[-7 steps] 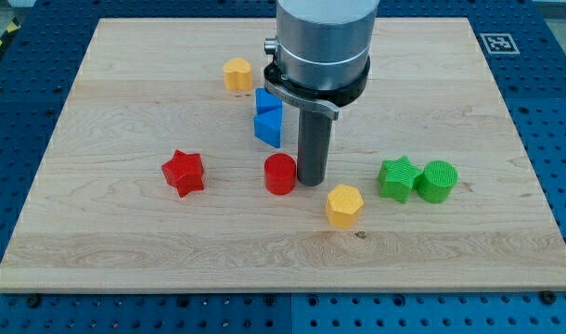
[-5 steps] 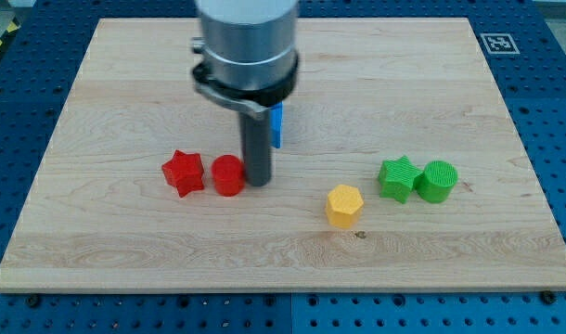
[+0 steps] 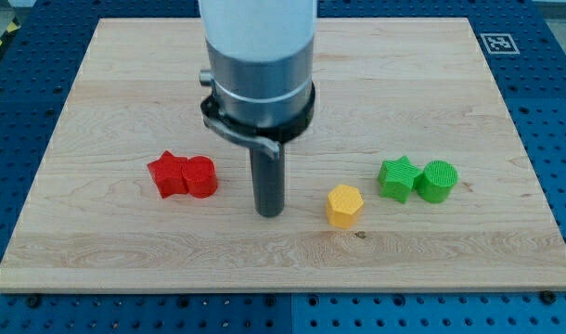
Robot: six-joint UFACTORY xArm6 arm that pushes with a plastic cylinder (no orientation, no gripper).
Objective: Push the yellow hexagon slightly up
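Note:
The yellow hexagon (image 3: 344,205) lies on the wooden board (image 3: 469,102), right of centre and toward the view's bottom. My tip (image 3: 268,212) rests on the board to the hexagon's left, a clear gap apart from it. The red cylinder (image 3: 200,177) lies to the left of my tip, touching the red star (image 3: 167,174). The arm's wide grey body hides the board's upper middle; the blue blocks and the second yellow block seen earlier do not show.
A green star (image 3: 396,178) and a green cylinder (image 3: 439,181) sit side by side, touching, to the right of the yellow hexagon. A black-and-white marker (image 3: 500,43) is at the board's top right corner.
My tip swept left, pushing the red cylinder against the red star and both a little further left, then came right toward the yellow hexagon. The hexagon has not moved.

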